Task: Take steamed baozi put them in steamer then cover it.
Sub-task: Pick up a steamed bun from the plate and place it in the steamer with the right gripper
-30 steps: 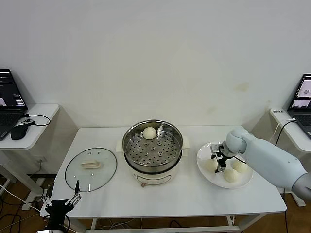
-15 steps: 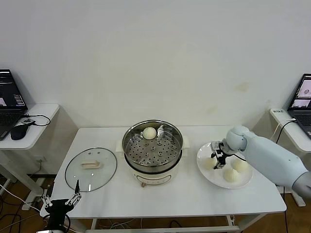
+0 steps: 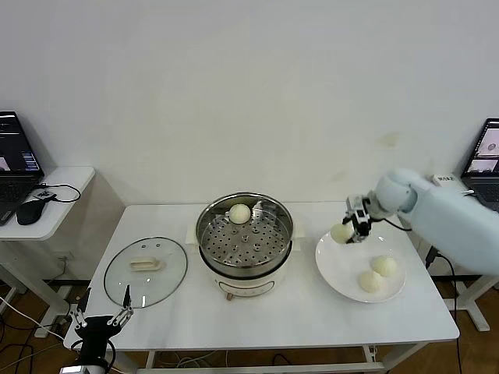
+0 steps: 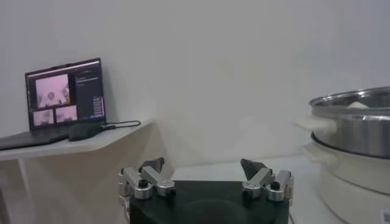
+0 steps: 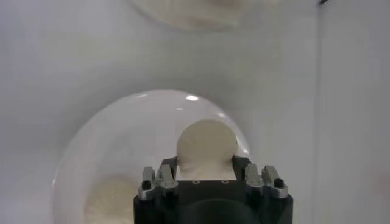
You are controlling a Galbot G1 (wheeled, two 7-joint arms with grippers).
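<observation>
Four baozi (image 3: pixel 341 232): two plated, one steamed.

Three cameras: one high on the head, one on each wrist.
From the head you look down on the table (image 3: pixel 312 312); your left wrist faces the steamer (image 4: pixel 356 131) sideways from low; your right wrist looks straight down, close over the plate (image 5: pixel 109 134), also visible from the head.

Shiny steel steamer (image 3: pixel 244 241) mid-table, uncovered, one cream-white baozi (image 3: pixel 240 213) on perforated tray at far rim, another baozi (image 3: pixel 341 232) held aloft right of steamer, two more (image 3: pixel 384 266) (image 3: pixel 370 281) lying further right, touching
</observation>
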